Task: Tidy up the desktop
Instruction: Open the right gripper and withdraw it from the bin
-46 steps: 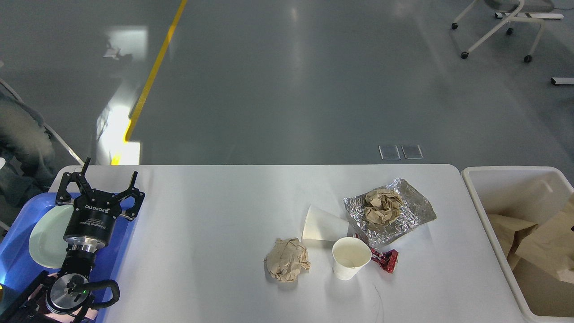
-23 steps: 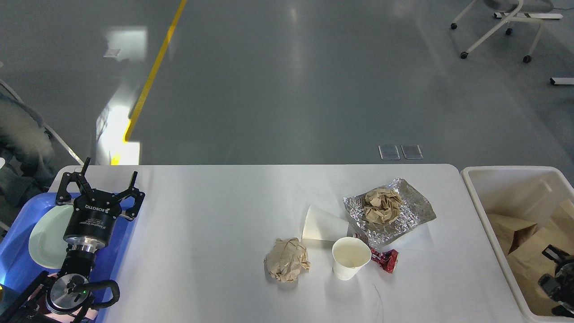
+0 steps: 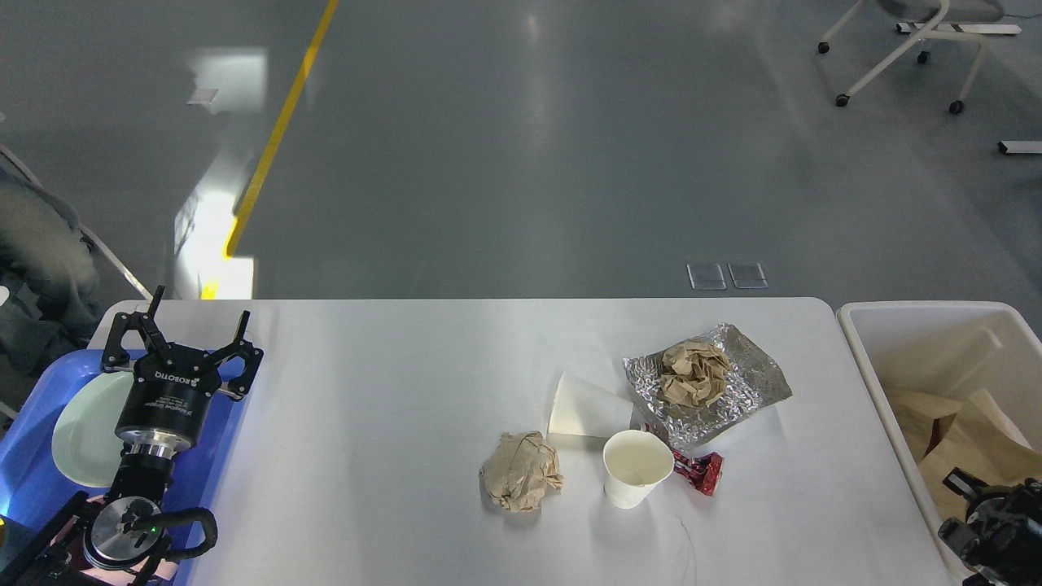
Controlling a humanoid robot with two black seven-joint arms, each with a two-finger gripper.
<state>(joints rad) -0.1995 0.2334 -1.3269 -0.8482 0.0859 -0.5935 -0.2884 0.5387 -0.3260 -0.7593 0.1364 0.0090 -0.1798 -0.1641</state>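
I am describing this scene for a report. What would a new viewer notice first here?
First, the litter at the middle right of the desktop: crumpled foil holding a paper ball, two paper cups, one upright and one lying, and another paper wad. Next, the left gripper, open over the blue tray.

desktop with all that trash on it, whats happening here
A two-armed robot is clearing the desktop. Neither gripper holds anything: the left gripper hovers open over the blue tray, the right gripper is over the cream bin, state unclear. A crumpled paper ball, two paper cups and foil remain.
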